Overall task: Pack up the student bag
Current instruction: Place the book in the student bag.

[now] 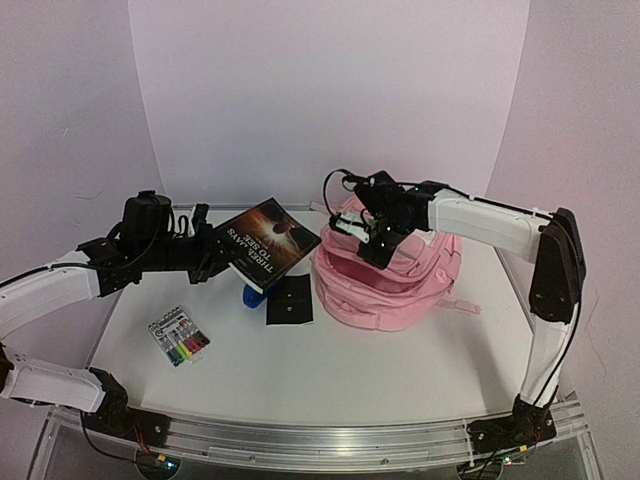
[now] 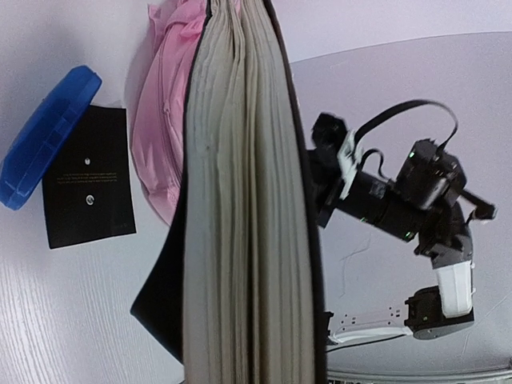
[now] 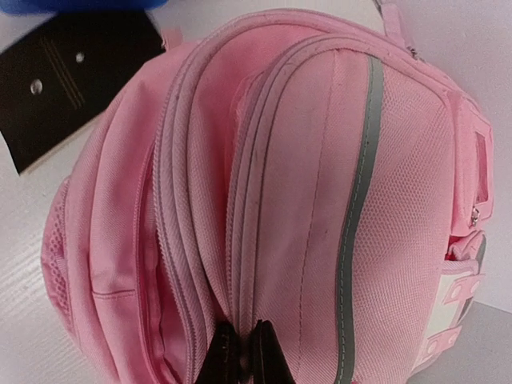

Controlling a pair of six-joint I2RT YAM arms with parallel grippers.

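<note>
Two hands are engaged. The left hand (image 1: 203, 258) is clenched on a dark-covered book (image 1: 268, 245) and holds it clear of the tabletop (image 1: 350, 370), with the page edges facing its wrist camera. The right hand (image 1: 376, 243) is closed tight at the top of the student bag (image 1: 400, 285). In its wrist view the fingertips (image 3: 262, 356) meet on a zip seam between two compartments. Whether they pinch fabric or a puller cannot be told.

The bag lies right of centre on the tabletop, its longer side running roughly left to right, and the book hangs just off its left end. The right hand is the nearer and touches the bag. The left hand stands apart from it.

In my judgement the book must travel rightward, and no compartment yet shows a mouth wide enough to admit it.

A black card (image 1: 289, 300), a blue lid (image 1: 252, 297) and a pack of markers (image 1: 180, 338) lie unpacked.
</note>
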